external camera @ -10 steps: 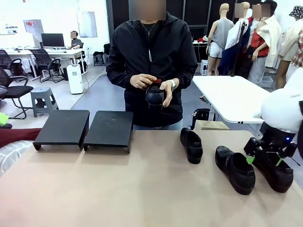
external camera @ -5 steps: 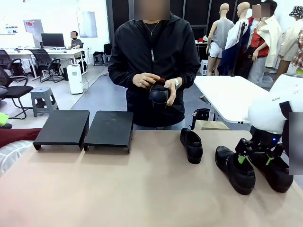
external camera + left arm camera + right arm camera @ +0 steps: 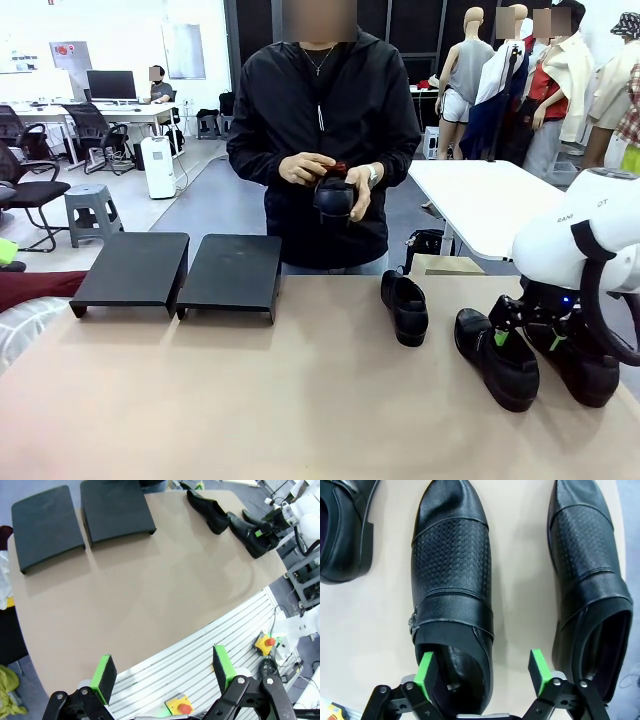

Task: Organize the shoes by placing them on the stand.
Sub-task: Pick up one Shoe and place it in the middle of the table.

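The right gripper (image 3: pixel 481 669) is held wide open over the heel of one shoe (image 3: pixel 452 580), with nothing gripped. The left gripper (image 3: pixel 163 671) is open and empty too. Three shoes (image 3: pixel 405 308) are counted on the table (image 3: pixel 250 400), right; a fourth shoe (image 3: pixel 333 198) is held in the person's hands (image 3: pixel 357 190). The stand (image 3: pixel 232 272), two boards at far left, is bare, so all four are left to be placed.

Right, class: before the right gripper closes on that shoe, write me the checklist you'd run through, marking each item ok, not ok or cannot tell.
1. Right gripper open: ok.
2. Lined up over the middle shoe at its heel end: ok.
3. Both pads outside its collar: cannot tell.
4. Rightmost shoe apart from the gripper: ok.
5. Stand has room: ok.
6. Person's hands, holding the fourth shoe, off the table: ok.
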`<state>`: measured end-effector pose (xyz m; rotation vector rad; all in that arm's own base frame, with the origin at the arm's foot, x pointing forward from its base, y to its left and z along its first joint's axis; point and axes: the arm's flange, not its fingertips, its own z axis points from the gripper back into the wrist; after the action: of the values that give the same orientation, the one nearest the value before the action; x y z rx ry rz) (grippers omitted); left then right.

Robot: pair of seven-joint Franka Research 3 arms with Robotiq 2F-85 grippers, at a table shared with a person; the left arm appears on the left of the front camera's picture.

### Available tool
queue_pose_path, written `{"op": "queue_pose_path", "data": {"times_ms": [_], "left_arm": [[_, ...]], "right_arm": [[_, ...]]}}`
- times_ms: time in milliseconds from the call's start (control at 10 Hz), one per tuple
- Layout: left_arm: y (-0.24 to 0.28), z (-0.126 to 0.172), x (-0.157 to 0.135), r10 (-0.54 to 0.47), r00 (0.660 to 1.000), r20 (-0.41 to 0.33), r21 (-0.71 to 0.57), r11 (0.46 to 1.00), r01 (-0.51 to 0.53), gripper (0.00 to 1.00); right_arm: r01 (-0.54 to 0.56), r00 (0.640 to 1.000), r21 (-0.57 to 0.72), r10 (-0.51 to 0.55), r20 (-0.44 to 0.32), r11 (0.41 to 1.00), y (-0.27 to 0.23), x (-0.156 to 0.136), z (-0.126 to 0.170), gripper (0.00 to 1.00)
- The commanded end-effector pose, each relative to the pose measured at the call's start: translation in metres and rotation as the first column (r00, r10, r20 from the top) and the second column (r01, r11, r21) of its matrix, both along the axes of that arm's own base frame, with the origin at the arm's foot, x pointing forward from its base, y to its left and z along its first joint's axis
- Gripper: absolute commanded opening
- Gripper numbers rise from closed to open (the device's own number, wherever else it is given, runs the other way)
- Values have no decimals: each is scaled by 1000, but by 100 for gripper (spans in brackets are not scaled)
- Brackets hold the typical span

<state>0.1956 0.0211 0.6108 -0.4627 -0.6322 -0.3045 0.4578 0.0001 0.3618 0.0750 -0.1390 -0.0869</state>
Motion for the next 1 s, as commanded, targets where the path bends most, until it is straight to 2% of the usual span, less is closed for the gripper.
{"op": "queue_pose_path", "data": {"times_ms": [0, 600, 900], "left_arm": [[2, 1, 0, -20, 1000, 6, -13, 1000, 20, 100], [2, 1, 0, -20, 1000, 6, -13, 1000, 20, 100], [2, 1, 0, -20, 1000, 6, -13, 1000, 20, 100]], "right_arm": [[47, 999, 18, -47, -7, 999, 4, 7, 1, 0], [58, 998, 20, -58, -37, 998, -2, 6, -7, 0], [35, 999, 2, -35, -26, 999, -3, 4, 5, 0]]}}
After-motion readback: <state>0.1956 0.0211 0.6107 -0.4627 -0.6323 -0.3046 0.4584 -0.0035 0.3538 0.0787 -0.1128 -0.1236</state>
